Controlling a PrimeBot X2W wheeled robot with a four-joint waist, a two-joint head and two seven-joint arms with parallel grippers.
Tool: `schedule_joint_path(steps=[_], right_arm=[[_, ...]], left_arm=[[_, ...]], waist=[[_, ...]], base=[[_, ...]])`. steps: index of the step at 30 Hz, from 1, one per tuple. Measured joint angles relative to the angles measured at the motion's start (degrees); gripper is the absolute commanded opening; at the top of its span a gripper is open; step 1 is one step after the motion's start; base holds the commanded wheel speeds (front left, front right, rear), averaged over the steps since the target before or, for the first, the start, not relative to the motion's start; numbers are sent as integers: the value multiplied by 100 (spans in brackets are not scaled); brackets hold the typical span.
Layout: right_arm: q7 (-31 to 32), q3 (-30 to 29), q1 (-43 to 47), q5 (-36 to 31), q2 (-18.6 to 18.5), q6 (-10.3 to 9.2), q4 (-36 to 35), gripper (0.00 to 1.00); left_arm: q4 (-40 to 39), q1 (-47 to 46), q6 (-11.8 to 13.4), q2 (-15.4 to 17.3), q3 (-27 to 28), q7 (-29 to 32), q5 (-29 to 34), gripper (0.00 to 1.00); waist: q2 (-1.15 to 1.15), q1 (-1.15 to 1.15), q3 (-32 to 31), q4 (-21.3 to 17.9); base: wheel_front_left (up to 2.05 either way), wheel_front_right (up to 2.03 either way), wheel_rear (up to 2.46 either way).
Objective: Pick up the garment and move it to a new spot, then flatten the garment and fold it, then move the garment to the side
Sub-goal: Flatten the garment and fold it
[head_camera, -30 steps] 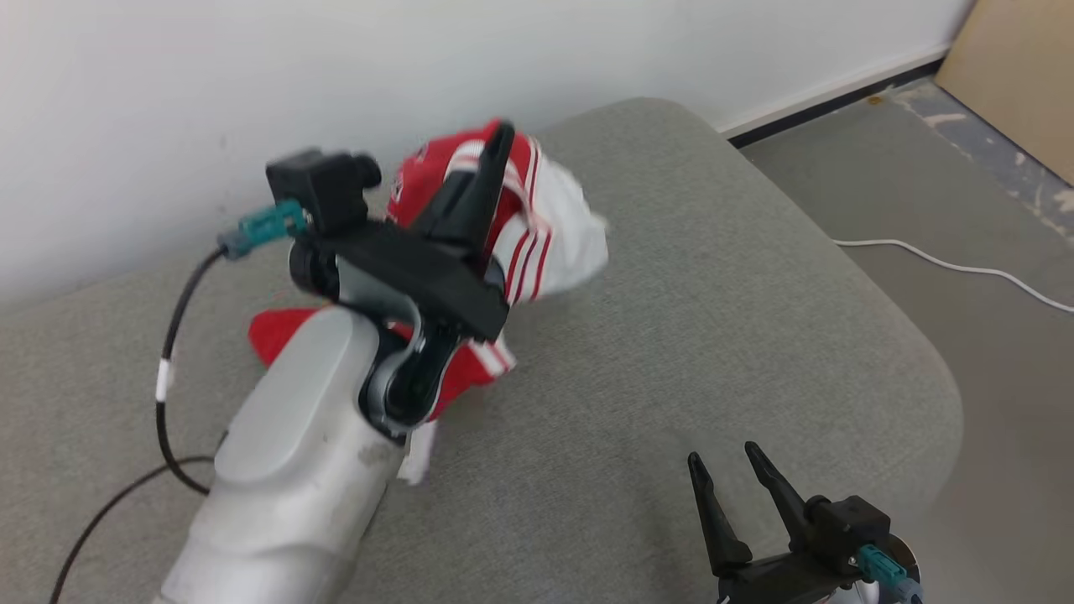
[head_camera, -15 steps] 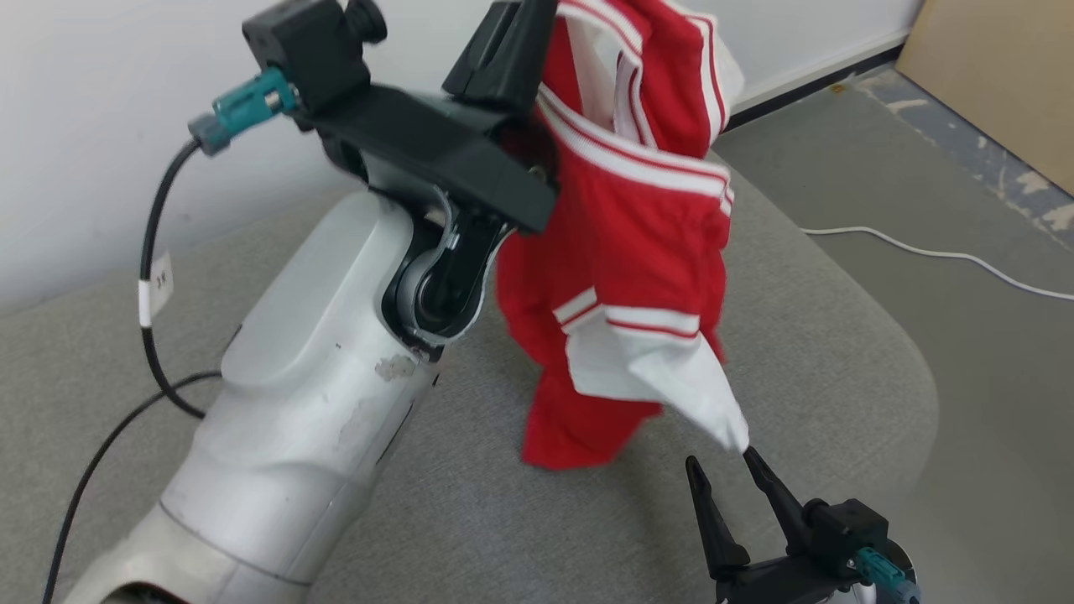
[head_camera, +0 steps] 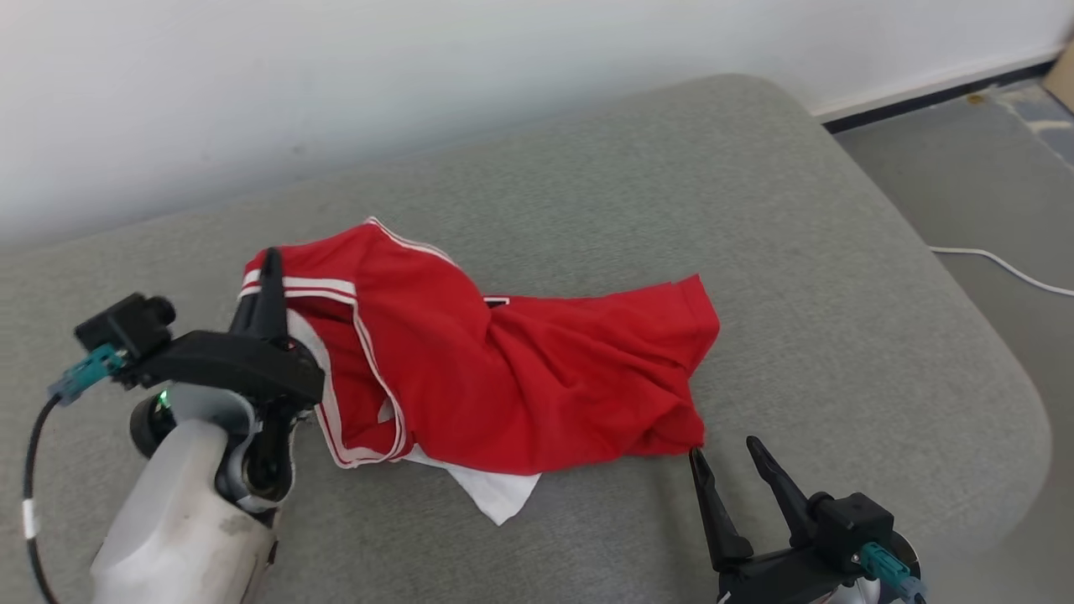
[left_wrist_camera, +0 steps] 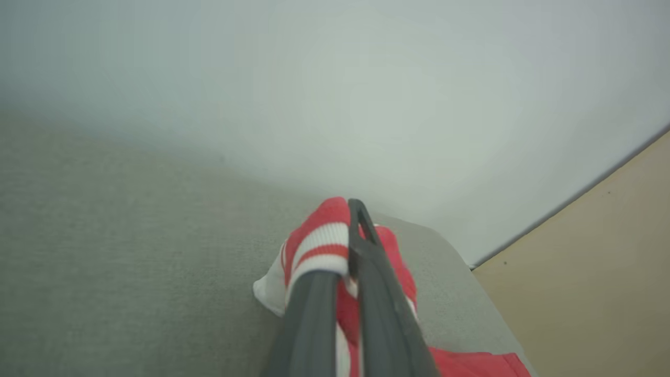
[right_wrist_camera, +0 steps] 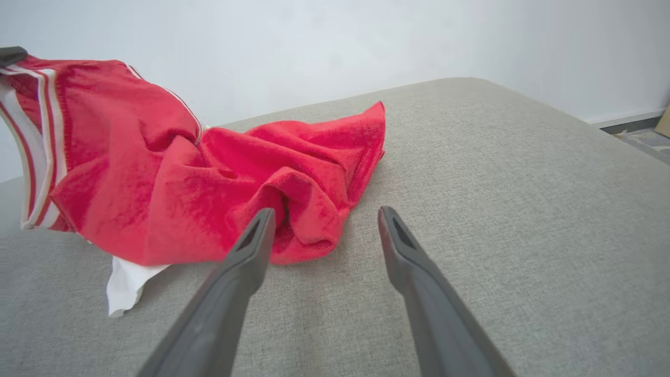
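The garment (head_camera: 520, 369) is red with white stripes and a white panel, and it lies crumpled across the grey cushion (head_camera: 755, 210). My left gripper (head_camera: 270, 264) is at the garment's left end, shut on its striped hem and holding that edge a little above the cushion. In the left wrist view the striped hem (left_wrist_camera: 320, 246) is pinched between the closed fingers (left_wrist_camera: 366, 272). My right gripper (head_camera: 722, 449) stands open at the lower right, fingertips just short of the garment's right fold. The right wrist view shows the right gripper (right_wrist_camera: 325, 212) open, with the garment (right_wrist_camera: 183, 173) right in front of it.
A white wall runs behind the cushion. The cushion's rounded edge (head_camera: 998, 394) drops to grey floor on the right, where a white cable (head_camera: 1007, 270) lies. A black cable (head_camera: 29, 470) hangs from my left wrist. A beige board (left_wrist_camera: 602, 262) leans at the far corner.
My left gripper has come down and to the left with the garment, which now lies spread over the cushion instead of hanging. The head camera has shifted. The right gripper stays open.
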Motion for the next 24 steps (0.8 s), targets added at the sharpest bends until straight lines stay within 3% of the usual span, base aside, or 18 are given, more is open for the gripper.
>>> schedule_joint_path(steps=[8,9,10,11,19,24], right_arm=[[0,76,1,-37,0,0,12,100],[-1,88,1,-38,0,0,19,100],[-1,112,2,-38,0,0,25,100],[0,142,2,-38,0,0,35,100],[15,254,33,0,1,0,112,100],[15,193,125,34,0,0,126,100]], left_arm=[[-333,578,-38,-51,679,0,454,0],[-346,622,-31,-58,724,0,543,60],[-344,652,-48,-69,766,0,586,60],[-322,673,-45,-81,783,0,627,100],[154,953,-126,-181,337,256,886,100],[-68,1467,-256,-258,43,243,1021,100]], waist=[[0,0,-1,470],[0,0,-14,515],[0,0,-30,553],[0,0,-51,585],[-1,-1,-283,669],[-1,-1,-427,697]], base=[[0,0,0],[0,0,0],[0,0,0],[0,0,0],[0,0,0],[0,0,0]])
